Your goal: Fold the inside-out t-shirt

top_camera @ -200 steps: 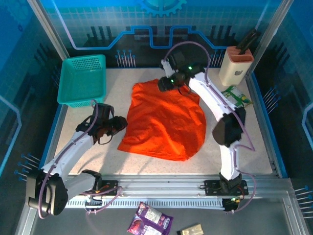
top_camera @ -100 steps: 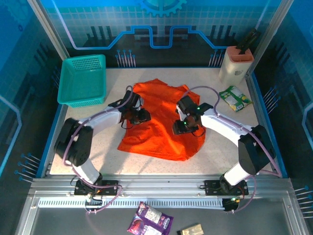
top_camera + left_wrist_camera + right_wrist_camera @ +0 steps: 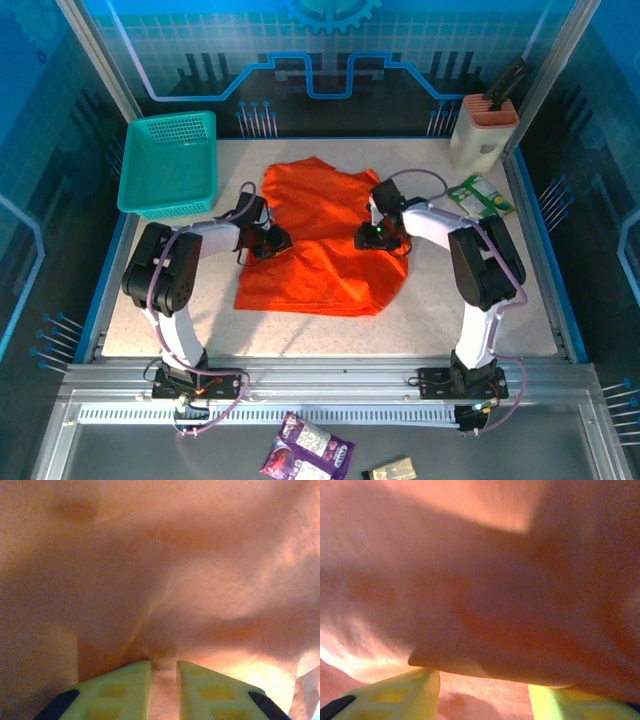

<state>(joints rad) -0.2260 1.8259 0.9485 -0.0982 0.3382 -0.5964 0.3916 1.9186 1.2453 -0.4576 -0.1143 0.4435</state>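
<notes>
From above, the bright orange inside-out t-shirt (image 3: 322, 275) lies spread and rumpled at the middle of the speckled table (image 3: 480, 290), well apart from the teal basket (image 3: 168, 165) at the far left corner. The left gripper (image 3: 272, 240) sits low at the shirt's left edge, and the right gripper (image 3: 372, 237) rests on the cloth toward its right side, both arms bent inward over the garment. At the left wrist, orange fabric is drawn up in creases that run down to the yellow fingers (image 3: 125, 690) – these stand almost together, with a narrow strip of the cloth seen through the small gap between them. At the right wrist, the yellow fingers (image 3: 405, 692) stand apart at the bottom of the view, with a shadowed fold of the shirt lying across the gap just above the tips – whether they grip that fold cannot be told.
</notes>
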